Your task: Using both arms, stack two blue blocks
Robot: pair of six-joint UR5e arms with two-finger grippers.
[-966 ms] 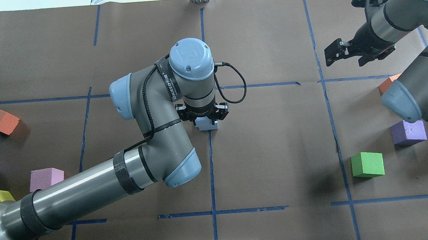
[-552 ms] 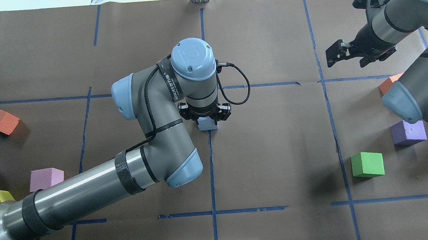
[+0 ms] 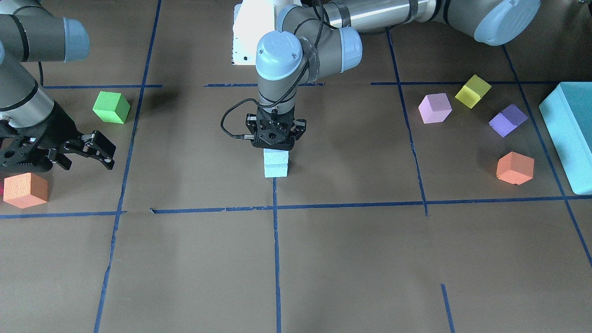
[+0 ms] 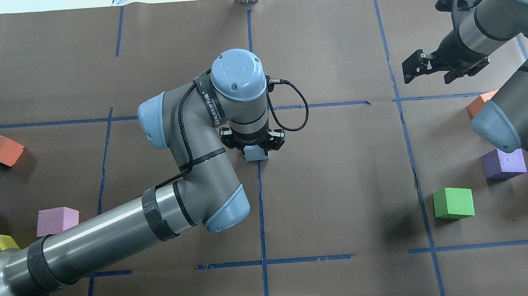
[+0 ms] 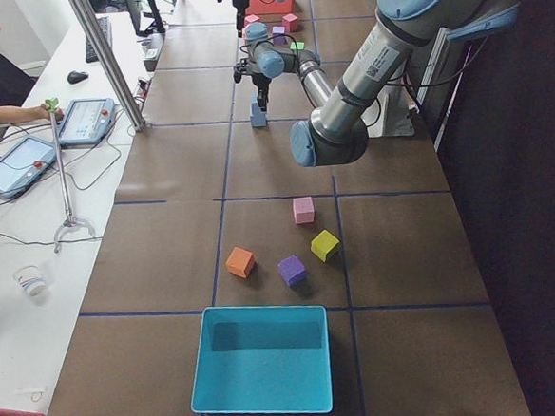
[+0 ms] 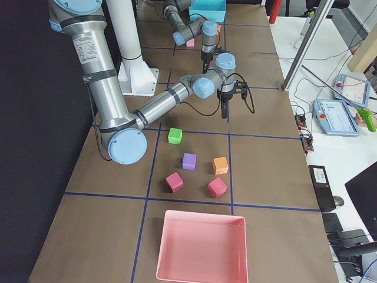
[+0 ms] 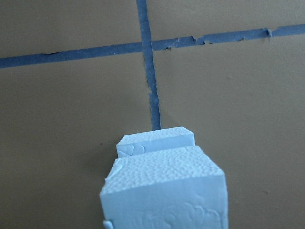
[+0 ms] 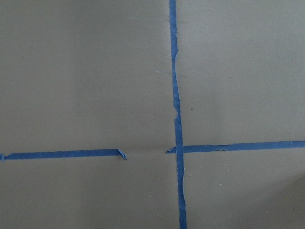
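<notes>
The placing step is in hand: a small pale sky-blue cube of speckled foam, the upper blue cube point(image 3: 276, 156), rests on its twin, the lower blue cube point(image 3: 276, 170); the pair stands on the brown paper-covered table point(image 3: 351, 259) just on the robot's side of the crossing of blue tape lines point(image 3: 275, 209), partway along the line that runs from that crossing toward the robot; the black two-finger left gripper point(image 3: 276, 148) points straight down over the stack, its jaws narrowed to the cube's width and, as far as I can judge, clamped on the upper blue cube's sides; the right gripper point(image 3: 105, 155) hangs well apart from the crossing, off to the robot's right, jaws spread and empty; from the front the two cubes' edges look nearly flush, though the left wrist view shows a strip of the lower blue cube beyond the upper one's far edge, and I cannot tell whether that is a small offset or only the viewing angle; the stack seems all but made, so the next move calls for spreading the jaws evenly and rising straight up, since light foam could cling to a finger and tip.
</notes>
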